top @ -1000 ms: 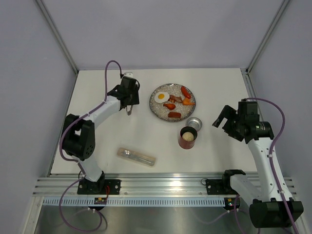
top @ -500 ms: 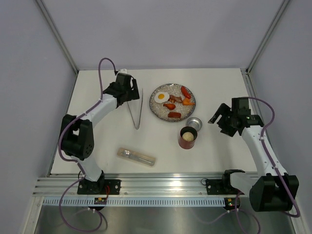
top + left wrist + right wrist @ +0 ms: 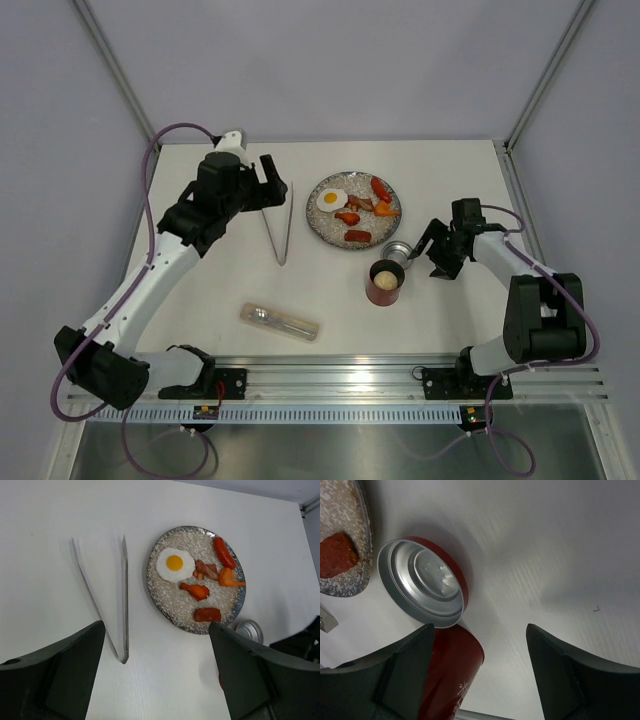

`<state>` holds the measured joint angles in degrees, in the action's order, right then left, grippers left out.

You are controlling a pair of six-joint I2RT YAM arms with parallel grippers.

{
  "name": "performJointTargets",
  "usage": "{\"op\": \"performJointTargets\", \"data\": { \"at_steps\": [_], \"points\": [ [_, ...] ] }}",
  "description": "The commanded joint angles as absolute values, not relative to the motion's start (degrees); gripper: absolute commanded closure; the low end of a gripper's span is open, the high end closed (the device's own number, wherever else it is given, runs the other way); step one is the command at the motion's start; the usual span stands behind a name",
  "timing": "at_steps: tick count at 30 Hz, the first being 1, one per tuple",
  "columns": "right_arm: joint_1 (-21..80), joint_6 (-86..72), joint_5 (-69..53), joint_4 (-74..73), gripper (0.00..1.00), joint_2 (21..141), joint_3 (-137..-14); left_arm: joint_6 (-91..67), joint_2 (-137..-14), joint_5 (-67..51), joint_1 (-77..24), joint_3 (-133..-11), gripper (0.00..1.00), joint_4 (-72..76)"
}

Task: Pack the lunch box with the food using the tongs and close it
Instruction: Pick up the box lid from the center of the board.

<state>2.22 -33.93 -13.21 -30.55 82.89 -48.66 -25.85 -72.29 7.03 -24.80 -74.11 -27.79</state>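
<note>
The silver tongs [image 3: 280,226] lie flat on the table in a narrow V, left of the plate; the left wrist view shows the tongs [image 3: 124,595] apart from my fingers. My left gripper [image 3: 266,191] [image 3: 156,626] hovers above them, open and empty. The food, a fried egg [image 3: 173,563], sausages [image 3: 223,553], bacon and chicken pieces, sits on the speckled plate [image 3: 322,228]. The red lunch box [image 3: 385,283] [image 3: 451,672] stands open with a pale ball inside. Its lid [image 3: 398,251] [image 3: 421,582] lies upside down beside it. My right gripper [image 3: 433,247] [image 3: 480,628] is open just right of the lid.
A clear case with cutlery [image 3: 280,322] lies near the front left. The plate's rim [image 3: 364,540] with a sausage [image 3: 336,553] shows at the left of the right wrist view. Frame posts stand at the table's back corners.
My left gripper opened and let go of the tongs, which now lie on the table; the arm lifted away. My right gripper moved left toward the lid and lunch box.
</note>
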Motion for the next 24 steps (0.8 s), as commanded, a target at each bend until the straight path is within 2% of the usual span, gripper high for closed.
{"op": "performJointTargets", "data": {
  "at_steps": [1, 5, 8, 10, 12, 13, 14, 19, 24],
  "points": [
    [3.25, -34.10, -15.38, -24.97, 0.18, 86.30, -48.52, -27.60, -69.53, 3.96, -28.64, -71.28, 0.12, -31.72],
    [4.65, -34.80, -15.03, -22.15, 0.25, 91.30, -49.57, -29.44, -67.07, 5.01, -31.63, -69.70, 0.12, -33.05],
    [5.62, -35.50, -14.59, -20.83, 0.38, 95.25, -51.32, -30.85, -65.83, 4.31, -31.99, -67.94, 0.12, -32.87],
    [6.94, -36.12, -13.72, -20.57, 0.54, 96.94, -52.29, -31.03, -65.13, 3.52, -31.99, -67.68, 0.12, -33.04],
    [7.64, -36.82, -11.78, -20.57, 0.66, 97.65, -52.38, -30.59, -64.86, 2.81, -31.99, -69.34, 0.12, -33.75],
    [7.82, -37.17, -9.69, -20.74, 0.86, 97.21, -52.03, -30.24, -64.95, 2.73, -31.99, -70.30, 0.12, -34.71],
    [7.82, -37.79, -8.45, -21.00, 0.98, 95.38, -51.68, -29.54, -65.13, 2.46, -31.99, -72.40, 0.12, -35.15],
    [7.82, -38.58, 1.90, -25.39, 1.00, 85.62, -49.49, -28.30, -67.32, -0.61, -31.99, -77.25, 0.12, -38.14],
    [7.82, -38.32, 8.69, -31.97, 1.00, 74.28, -48.78, -28.83, -68.38, -9.40, -33.39, -78.12, 0.14, -36.92]
  ]
}}
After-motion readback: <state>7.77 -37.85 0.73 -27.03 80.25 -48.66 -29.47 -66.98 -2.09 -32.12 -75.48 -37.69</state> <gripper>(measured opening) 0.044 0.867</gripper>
